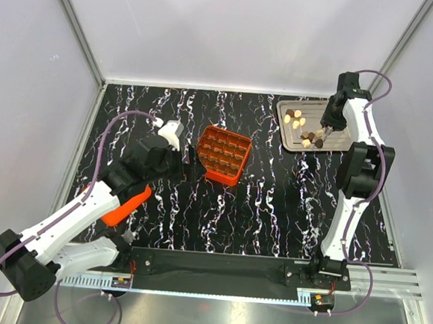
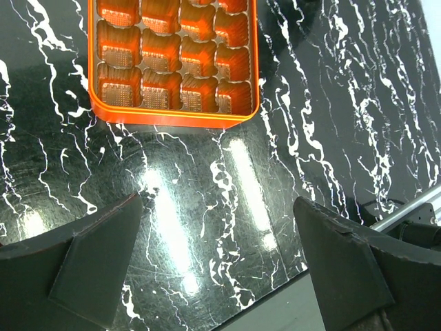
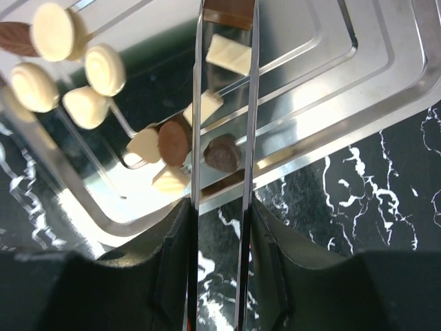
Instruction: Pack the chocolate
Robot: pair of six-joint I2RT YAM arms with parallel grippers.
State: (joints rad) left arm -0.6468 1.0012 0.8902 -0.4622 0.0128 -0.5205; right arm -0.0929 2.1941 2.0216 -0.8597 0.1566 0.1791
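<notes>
**Left gripper** [image 1: 190, 160] [image 2: 220, 262]: hung over the black marbled table [image 1: 273, 204] just beside the near edge of the orange box [image 1: 222, 155] [image 2: 172, 118]. Its dark jaws stood wide apart with nothing between them.

**Orange box:** sat mid-table. In the left wrist view its moulded cells held no pieces.

**Right gripper** [image 1: 325, 129] [image 3: 229, 27]: reached over the silver tray [image 1: 290, 138] [image 3: 331, 83] at the far right of the table. It carried two long mirror-bright blades set close and parallel. A brown piece showed between the tips at the frame edge. The blades most likely clamped it.

**Chocolate** [image 1: 299, 117] [image 3: 105, 69]: the rest lay on the tray. Cream rounds were grouped toward one side. More cream and dark brown pieces were clustered beside and under the blades, and one dark piece [image 3: 224, 153] lay in line with the gap.
</notes>
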